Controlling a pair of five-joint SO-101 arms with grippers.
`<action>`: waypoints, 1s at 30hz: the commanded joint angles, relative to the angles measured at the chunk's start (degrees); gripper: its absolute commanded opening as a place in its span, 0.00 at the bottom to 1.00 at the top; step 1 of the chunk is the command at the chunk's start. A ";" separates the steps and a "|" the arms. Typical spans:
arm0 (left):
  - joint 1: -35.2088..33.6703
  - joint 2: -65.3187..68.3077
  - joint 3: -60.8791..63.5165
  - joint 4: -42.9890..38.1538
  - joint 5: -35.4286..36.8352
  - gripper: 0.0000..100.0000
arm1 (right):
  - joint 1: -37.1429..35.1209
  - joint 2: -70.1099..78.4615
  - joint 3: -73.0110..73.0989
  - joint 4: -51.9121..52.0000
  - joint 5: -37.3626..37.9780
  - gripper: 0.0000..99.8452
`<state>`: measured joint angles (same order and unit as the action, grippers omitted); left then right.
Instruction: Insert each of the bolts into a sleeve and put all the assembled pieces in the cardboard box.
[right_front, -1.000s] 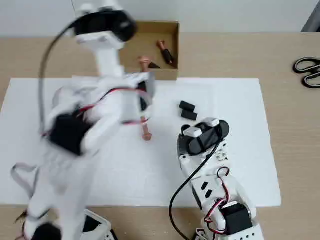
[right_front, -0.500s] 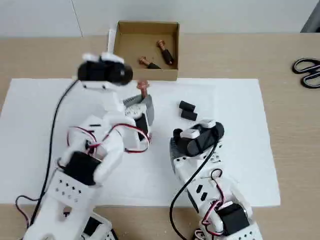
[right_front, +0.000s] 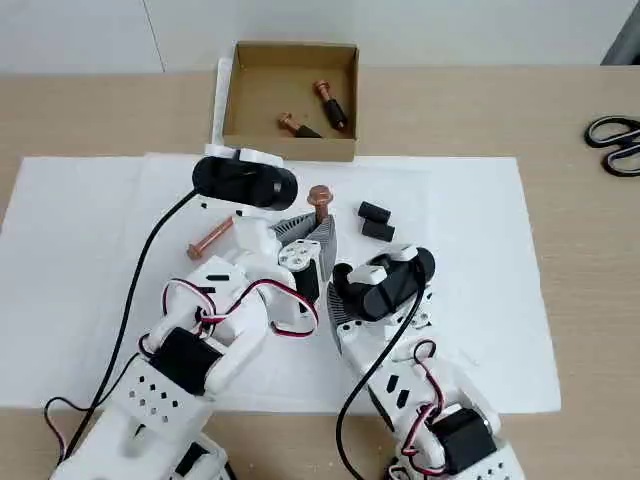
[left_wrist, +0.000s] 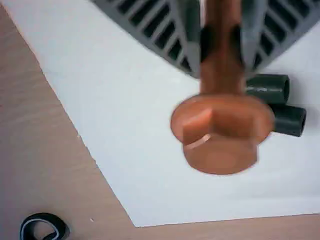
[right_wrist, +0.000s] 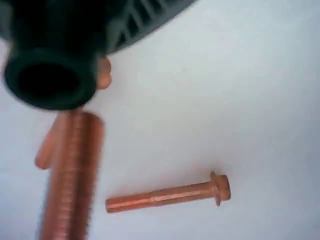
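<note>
blocked: loose bolt (right_front: 210, 240); sleeves (right_front: 376, 213) | open: sheet (right_front: 480, 260) right of sleeves

A black sleeve (right_wrist: 50, 75) near 1 threaded bolt (right_wrist: 70, 175); another bolt (right_wrist: 167, 195) lies on paper (right_wrist: 260, 100)

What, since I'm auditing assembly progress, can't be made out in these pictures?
Left wrist view: far end of the bolt, cut off by the edge past the left claw.
Right wrist view: copper shank near the sleeve, blurred; contact unclear.
High view: pieces in the cardboard box, too small to judge seating; scissors, cut by the edge.
</note>
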<state>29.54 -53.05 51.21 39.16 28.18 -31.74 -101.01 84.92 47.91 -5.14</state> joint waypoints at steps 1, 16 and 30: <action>0.62 -2.02 -0.66 -2.02 -0.35 0.01 | -0.48 -0.66 -0.44 -1.54 -0.62 0.00; 0.70 -1.93 -4.09 -2.11 -0.35 0.01 | -0.48 -0.48 -0.35 -1.54 -0.62 0.00; 0.26 -1.85 -7.52 -2.37 -0.35 0.01 | -0.48 -0.48 1.05 -3.03 -0.62 0.00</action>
<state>29.89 -53.05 47.69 38.64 28.18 -31.74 -101.01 86.15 47.12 -5.14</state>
